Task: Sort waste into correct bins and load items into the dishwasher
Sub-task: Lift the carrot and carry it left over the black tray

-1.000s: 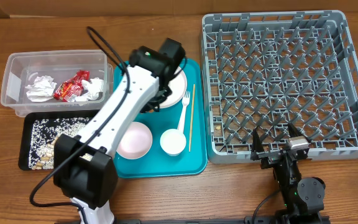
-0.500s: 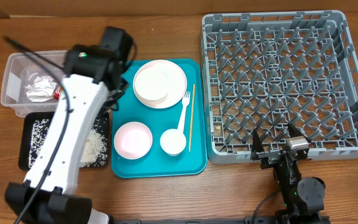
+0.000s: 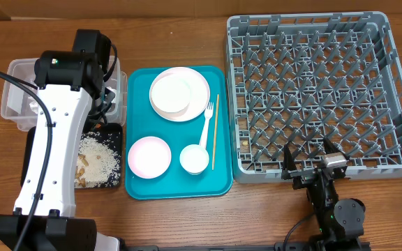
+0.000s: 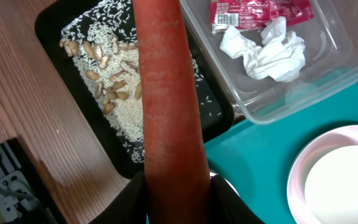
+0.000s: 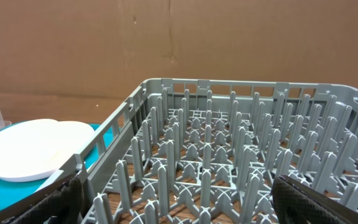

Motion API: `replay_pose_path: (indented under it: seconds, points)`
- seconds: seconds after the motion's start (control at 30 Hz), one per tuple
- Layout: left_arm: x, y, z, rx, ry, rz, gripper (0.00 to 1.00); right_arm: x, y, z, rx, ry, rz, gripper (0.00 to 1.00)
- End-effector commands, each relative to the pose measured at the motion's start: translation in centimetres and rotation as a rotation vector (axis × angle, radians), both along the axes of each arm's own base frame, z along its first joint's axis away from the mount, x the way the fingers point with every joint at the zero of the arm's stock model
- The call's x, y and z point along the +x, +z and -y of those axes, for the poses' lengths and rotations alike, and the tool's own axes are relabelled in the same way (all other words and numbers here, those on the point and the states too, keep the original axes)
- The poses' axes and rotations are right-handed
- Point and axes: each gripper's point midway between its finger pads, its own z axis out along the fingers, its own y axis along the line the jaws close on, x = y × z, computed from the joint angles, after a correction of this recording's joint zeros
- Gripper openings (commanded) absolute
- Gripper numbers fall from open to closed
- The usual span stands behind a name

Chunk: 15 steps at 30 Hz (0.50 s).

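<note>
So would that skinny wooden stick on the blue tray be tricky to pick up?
Probably a bit. The chopstick is thin and lies flat on the teal tray, so gripping it may be fiddly. It looks straight and stiff, likely very light, and might roll if nudged.

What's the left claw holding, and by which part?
The left claw grips an orange carrot near one end, a finger on each side; the rest juts out over the black tray. The right claw is open, empty.

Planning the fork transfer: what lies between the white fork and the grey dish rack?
The wooden chopstick, lying on the teal tray alongside the fork; the overhead view shows it.
</note>
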Motion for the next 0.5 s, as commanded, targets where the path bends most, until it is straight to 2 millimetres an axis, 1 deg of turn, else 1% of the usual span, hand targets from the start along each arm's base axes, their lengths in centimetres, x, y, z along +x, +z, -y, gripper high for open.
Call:
replay_pose_path:
  seconds: [0.0,0.1,0.3,0.47]
  points:
    - [-0.6,0.2,-1.1,0.028,0.024,-0.003,0.11,0.0,-0.2,-0.2,0.004,0.009,0.003,1.00]
    - [-0.9,-0.2,-1.5,0.029,0.035,-0.016,0.11,0.0,-0.2,-0.2,0.004,0.009,0.003,1.00]
    - [-1.1,-1.9,-2.2,0.021,0.077,-0.032,0.11,0.0,-0.2,-0.2,0.004,0.009,0.003,1.00]
    - [-1.5,-4.0,-2.9,-0.016,0.128,-0.055,0.13,0.0,-0.2,-0.2,0.004,0.009,0.003,1.00]
